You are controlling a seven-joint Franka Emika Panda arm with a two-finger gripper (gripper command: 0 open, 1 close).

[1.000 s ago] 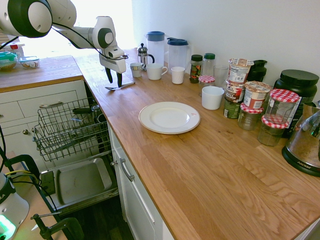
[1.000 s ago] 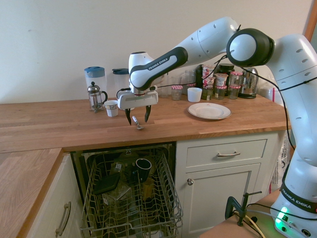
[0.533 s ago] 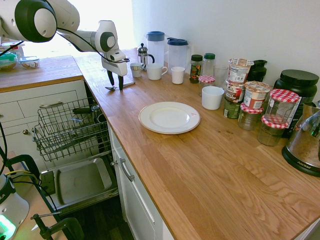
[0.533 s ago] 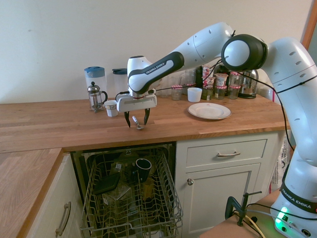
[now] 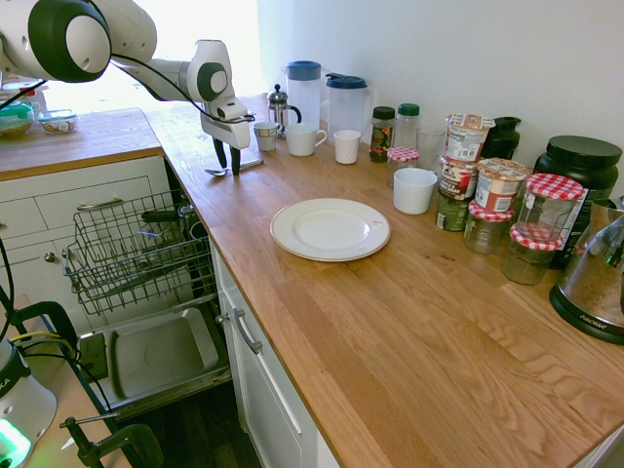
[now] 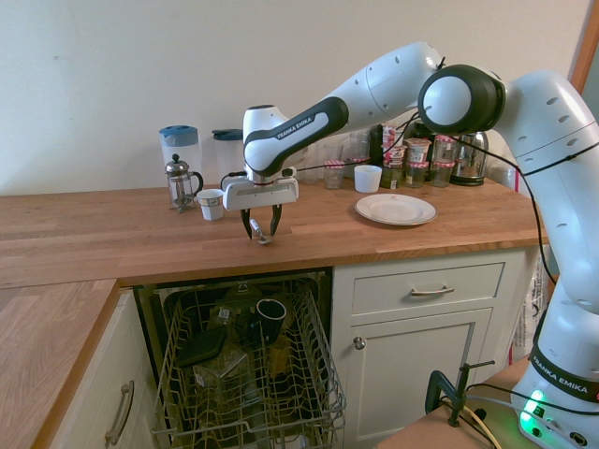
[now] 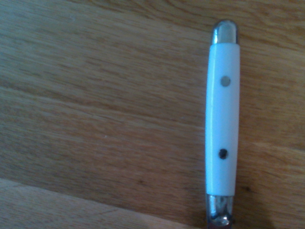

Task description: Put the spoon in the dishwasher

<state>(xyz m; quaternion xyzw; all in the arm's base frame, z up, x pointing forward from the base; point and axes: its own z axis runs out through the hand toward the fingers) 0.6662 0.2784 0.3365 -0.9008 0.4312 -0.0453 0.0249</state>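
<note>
A dark cup sits in the dishwasher rack; the hand straddles the spoon, fingers spread.

On the wooden counter stood one white plate, two blue-lidded jugs, one French press, about four white cups, one spoon, and roughly ten jars, partly overlapping.

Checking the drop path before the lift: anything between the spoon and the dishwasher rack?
Nothing visible. The spoon lies on the counter near its edge, the gripper down over it. The dishwasher rack is pulled out below that edge, door down; a dark cup and other items already sit in it.
</note>
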